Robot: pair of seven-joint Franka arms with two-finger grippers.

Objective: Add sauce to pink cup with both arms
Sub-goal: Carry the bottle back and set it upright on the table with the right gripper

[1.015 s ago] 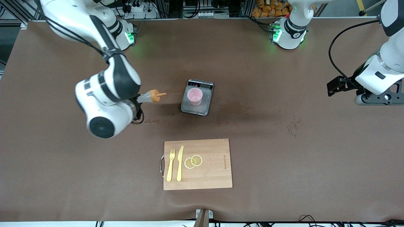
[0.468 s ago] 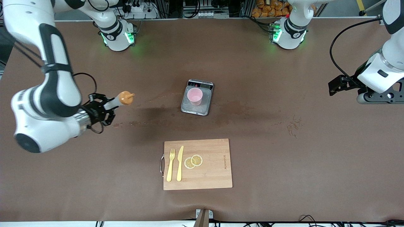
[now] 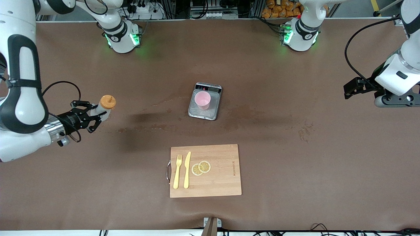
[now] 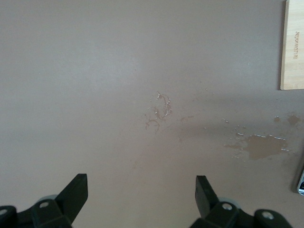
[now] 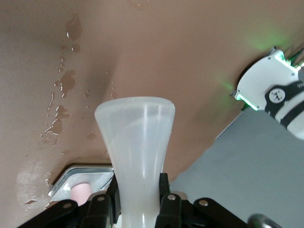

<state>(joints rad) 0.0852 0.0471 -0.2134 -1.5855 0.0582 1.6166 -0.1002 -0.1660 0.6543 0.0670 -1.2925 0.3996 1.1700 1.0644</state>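
one sauce bottle (image 3: 104, 106) clamped in right claw (image 3: 86, 114), nozzle up

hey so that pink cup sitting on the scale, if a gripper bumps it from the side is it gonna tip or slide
The pink cup looks like a light plastic tumbler, so it would probably move at a small nudge. It stands upright on the kitchen scale, whose smooth steel plate likely lets it slide. It is taller than it is wide at the foot, so a push near the rim might tip it.

One cup (image 3: 201, 100), one bottle (image 3: 102, 108), two lemon slices (image 3: 200, 168).
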